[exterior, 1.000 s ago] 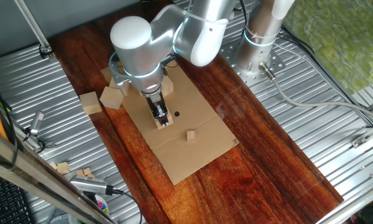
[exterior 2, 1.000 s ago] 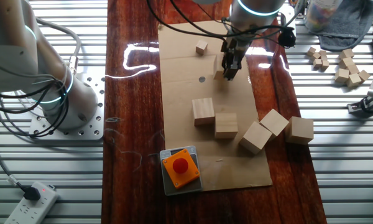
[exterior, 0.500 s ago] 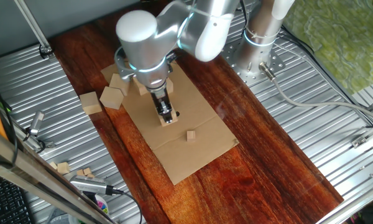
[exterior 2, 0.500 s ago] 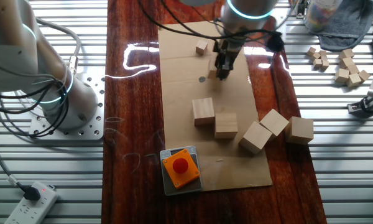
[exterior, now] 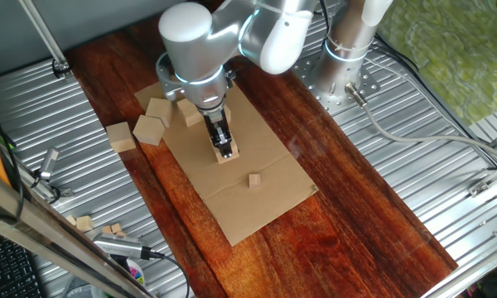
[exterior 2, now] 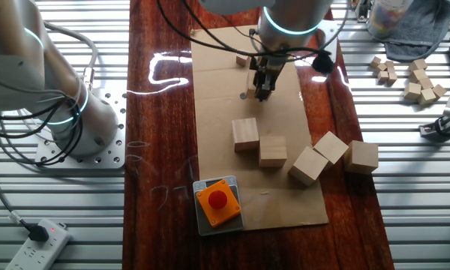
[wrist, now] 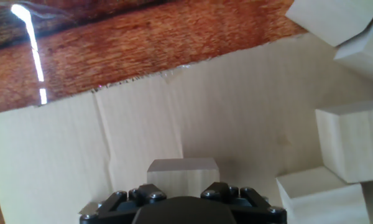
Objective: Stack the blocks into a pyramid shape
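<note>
On the cardboard sheet (exterior 2: 281, 191), two blocks (exterior 2: 245, 135) sit touching, with three more clustered toward the table's (exterior 2: 161, 150) right edge, all unmoved. The gripper (exterior 2: 261, 91) has travelled left across the sheet since a second ago, jaws clenched on a block (wrist: 183, 176), carried along above the cardboard.

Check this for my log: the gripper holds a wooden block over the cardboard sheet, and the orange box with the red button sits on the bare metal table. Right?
Not quite. The other fixed view shows the orange box on the cardboard sheet, at its near edge, not on metal. The gripper does hold a block over the cardboard.
</note>
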Action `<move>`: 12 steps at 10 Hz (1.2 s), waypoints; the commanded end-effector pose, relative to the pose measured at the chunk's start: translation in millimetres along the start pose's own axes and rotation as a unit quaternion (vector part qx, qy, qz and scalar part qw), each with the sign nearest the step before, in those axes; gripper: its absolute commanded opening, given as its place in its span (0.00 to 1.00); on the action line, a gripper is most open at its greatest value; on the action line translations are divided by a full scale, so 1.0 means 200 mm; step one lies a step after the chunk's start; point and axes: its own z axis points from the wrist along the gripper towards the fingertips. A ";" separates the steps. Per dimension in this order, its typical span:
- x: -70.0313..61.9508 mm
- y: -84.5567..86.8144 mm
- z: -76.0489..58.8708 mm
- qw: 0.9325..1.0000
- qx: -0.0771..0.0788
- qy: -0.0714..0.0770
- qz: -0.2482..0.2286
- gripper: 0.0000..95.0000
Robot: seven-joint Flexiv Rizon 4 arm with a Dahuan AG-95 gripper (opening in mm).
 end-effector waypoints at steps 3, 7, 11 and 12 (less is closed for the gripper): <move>-0.01 0.01 0.00 1.000 -0.001 0.007 -0.018 0.00; -0.01 0.01 0.00 1.000 0.001 0.014 -0.013 0.00; -0.01 0.01 0.00 1.000 -0.001 0.022 0.002 0.00; -0.01 0.01 0.00 1.000 -0.002 0.022 0.007 0.00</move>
